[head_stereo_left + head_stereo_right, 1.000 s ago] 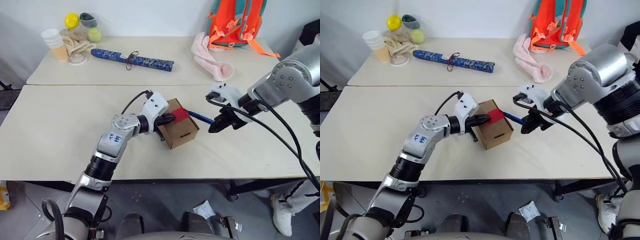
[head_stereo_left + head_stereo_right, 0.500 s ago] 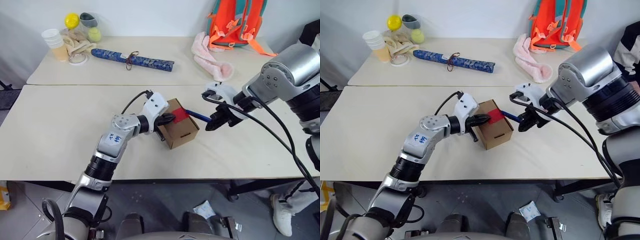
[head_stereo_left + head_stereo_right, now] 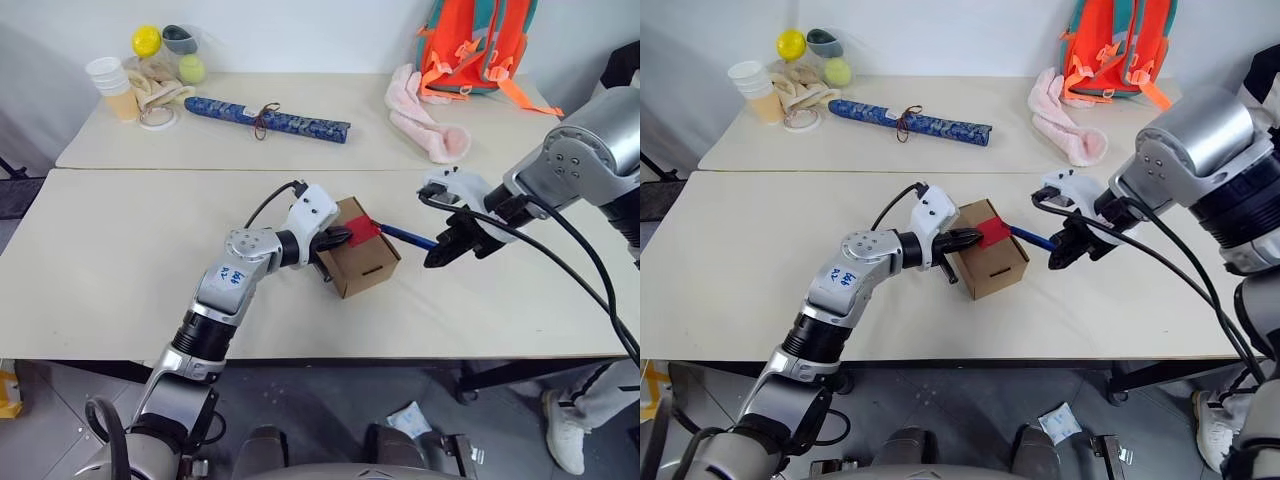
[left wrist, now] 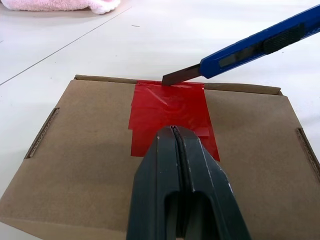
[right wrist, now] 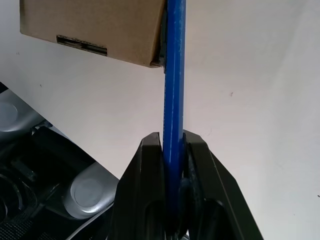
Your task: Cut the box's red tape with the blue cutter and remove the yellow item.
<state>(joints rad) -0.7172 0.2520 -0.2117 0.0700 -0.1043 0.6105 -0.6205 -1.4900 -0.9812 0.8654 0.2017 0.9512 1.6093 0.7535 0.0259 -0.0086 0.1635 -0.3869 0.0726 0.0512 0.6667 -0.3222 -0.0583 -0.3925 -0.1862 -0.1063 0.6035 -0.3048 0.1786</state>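
You've got bright, even overhead light, soft short shadows under the box [image 3: 358, 262]. Slight glare on the red tape [image 4: 170, 112]. Near fingers blur in wrist views; head views bow at edges.

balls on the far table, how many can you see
2: a small yellow ball at the far left corner, and a yellow-green tennis ball just right of it, beside the cream rope bundle. More may be hidden behind.

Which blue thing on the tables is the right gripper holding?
The slim cutter, clamped in the right gripper, blade at the box's red tape. The patterned blue roll lies untouched on the far table.
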